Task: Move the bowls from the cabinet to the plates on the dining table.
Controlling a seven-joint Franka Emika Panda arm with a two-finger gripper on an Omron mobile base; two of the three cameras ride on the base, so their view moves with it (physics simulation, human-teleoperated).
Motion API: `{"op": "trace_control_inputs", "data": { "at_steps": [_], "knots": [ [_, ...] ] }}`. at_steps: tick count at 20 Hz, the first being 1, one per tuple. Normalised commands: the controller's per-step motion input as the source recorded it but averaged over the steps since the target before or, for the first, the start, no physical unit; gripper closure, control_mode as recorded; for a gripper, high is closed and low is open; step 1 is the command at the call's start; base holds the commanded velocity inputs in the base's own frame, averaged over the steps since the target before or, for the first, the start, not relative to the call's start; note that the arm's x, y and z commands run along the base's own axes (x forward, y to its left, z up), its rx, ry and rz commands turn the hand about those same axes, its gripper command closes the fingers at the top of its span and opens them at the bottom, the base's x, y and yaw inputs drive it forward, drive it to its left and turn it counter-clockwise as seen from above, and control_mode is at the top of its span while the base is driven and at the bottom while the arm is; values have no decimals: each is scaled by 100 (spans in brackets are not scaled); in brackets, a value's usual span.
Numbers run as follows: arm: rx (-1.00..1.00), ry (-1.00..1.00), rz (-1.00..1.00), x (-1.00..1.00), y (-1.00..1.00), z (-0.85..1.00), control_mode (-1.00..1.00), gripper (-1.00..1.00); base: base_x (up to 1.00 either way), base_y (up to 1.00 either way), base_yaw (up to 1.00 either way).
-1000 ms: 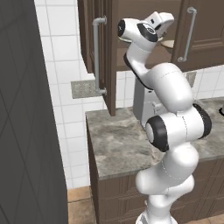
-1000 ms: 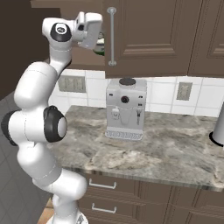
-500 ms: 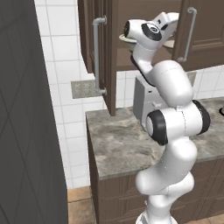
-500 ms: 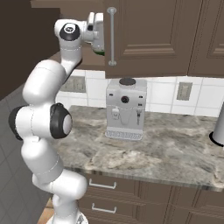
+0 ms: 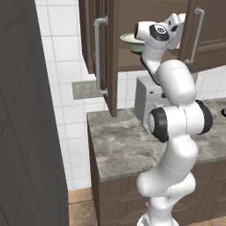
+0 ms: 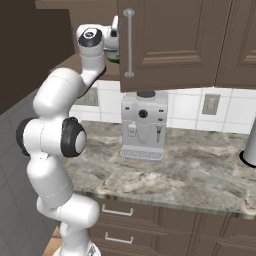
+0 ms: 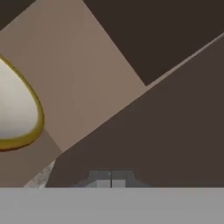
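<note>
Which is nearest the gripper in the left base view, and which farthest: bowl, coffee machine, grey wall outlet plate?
1. The bowl, on the cabinet shelf just left of the gripper.
2. The coffee machine, on the counter below it.
3. The grey wall outlet plate, lower left on the tiles.

The arm's head hides most of the cream bowl [image 5: 131,40]; the tan bowl [image 7: 15,109] is cut off beside it.

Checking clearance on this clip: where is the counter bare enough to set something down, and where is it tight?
Bare stone counter runs right of the coffee machine, and between it and the tiled wall. Tight spot: the cabinet opening, where the hand crowds the bowl.
</note>
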Motion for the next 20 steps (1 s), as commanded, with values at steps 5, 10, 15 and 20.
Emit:
{"op": "trace_control_inputs", "data": {
  "at_steps": [5,10,15,20],
  "knots": [
    [-3,-6,-16,-41,-60,1,-100,100,0,0,0],
    [-3,-7,-15,-44,-60,3,-100,100,0,0,0],
    [-3,-8,-15,-48,-59,5,-100,100,0,0,0],
    [-3,-10,-12,-52,-60,5,-100,100,0,0,0]
  ]
}}
